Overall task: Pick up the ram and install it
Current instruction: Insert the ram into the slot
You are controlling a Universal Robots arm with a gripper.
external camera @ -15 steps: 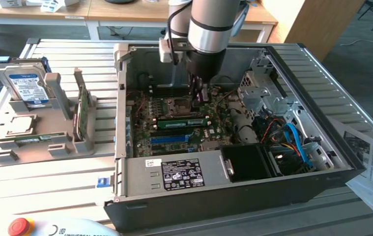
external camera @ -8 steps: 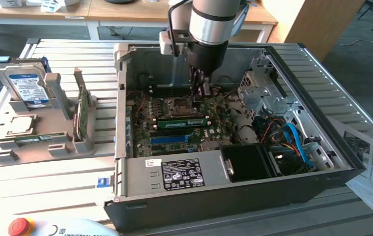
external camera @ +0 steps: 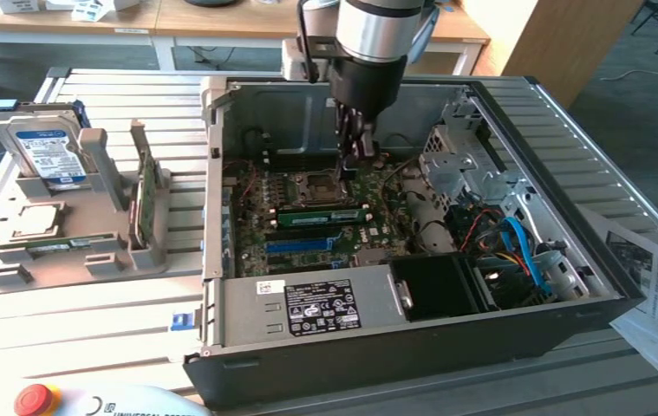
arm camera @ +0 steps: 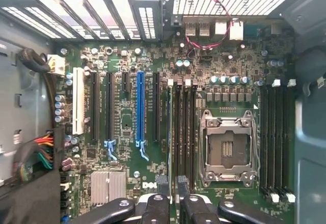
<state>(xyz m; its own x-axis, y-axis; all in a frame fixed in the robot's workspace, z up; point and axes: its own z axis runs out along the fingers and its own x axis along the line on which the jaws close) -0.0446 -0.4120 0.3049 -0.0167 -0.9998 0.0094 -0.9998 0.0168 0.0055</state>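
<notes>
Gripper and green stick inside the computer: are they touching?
No. In the exterior view the gripper hangs over the green stick, with a plain gap between them.

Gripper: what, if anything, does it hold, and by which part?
Nothing. The gripper hangs right above the ram, which stands on edge on the motherboard; it does not grip the top edge.

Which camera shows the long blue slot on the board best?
The wrist view: it looks straight at the blue slot, so its whole length shows with nothing in front. The exterior view shows the blue slot at a slant, as a short blue strip.
</notes>
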